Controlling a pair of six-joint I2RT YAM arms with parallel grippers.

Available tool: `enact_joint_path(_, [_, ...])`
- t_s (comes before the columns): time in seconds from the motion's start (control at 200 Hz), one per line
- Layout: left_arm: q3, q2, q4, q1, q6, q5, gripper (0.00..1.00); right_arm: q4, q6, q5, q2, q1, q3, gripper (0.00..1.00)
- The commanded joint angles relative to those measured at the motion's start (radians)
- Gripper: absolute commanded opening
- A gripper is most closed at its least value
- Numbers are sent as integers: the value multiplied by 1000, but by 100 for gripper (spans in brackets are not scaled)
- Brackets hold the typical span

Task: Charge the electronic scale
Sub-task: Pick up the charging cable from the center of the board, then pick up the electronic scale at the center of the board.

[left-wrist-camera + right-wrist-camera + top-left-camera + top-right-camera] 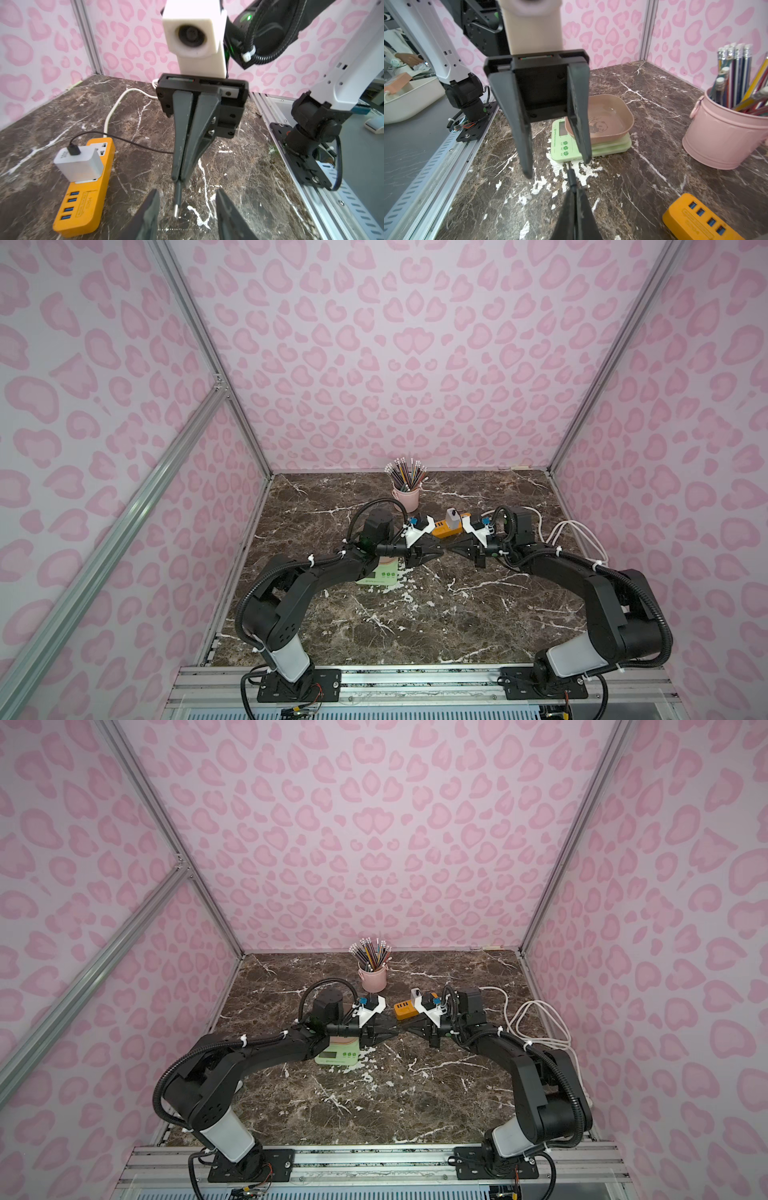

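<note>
- right claw [179, 178]: two black tapered plastic fingers pressed together, pinching a slim black cable plug [177, 199] with a silver metal tip
- left claw [556, 165]: two matte black wedge fingers spread apart; the plug sits in the gap between them, touching neither
- thin black cable [124, 140], one, runs from the plug back to a white cube charger [79, 164], smooth plastic, rounded edges
- charger is plugged into an orange plastic power strip [83, 207], long box shape, four blue USB ports in a row at one end; one round white cord [108, 120] leaves the strip
- mint-green plastic electronic scale [564, 149]: flat on the table just behind the left claw, one LCD window, three green buttons; in both top views half hidden under the left arm [291, 585]
- on top of it, one beige-pink rounded-square tray [614, 133], glossy, shallow, panda print inside
- pink painted metal bucket [716, 141], one, loop handle at the side, packed with pencils [735, 68], silver ferrules up; too many to count
- dark brown marble tabletop [654, 166], white veins, chipped white patches near the scale
</note>
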Motion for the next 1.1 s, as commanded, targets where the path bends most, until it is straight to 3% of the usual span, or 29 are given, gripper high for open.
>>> enact_joint_path(0.0, [-65,-77,133,56,-146,-121,53,-31,22,-11,36,-2,41,0])
enact_joint_path(0.055, [-96,-127,117,91,-189,-219,55,-59,40,-13,65,-2,71,0])
enact_joint_path(0.21, [-97,-208,-131,178,-284,-599,54,-136,104,-10,154,0,155,0])
enact_joint_path(0.395, [-101,-217,-301,252,-364,-838,55,-184,238,25,236,23,240,0])
enact_joint_path(0.45, [-84,-193,-348,256,-375,-888,60,-185,285,54,250,31,256,0])
enact_joint_path(0.805, [-52,-53,-426,273,-396,-792,60,-169,464,118,283,47,276,0])
enact_joint_path(0.965, [-58,-43,-429,271,-415,-739,48,-148,531,147,276,49,263,0])
enact_joint_path(1.095, [-58,-42,-438,272,-431,-732,33,-115,584,168,257,49,248,0])
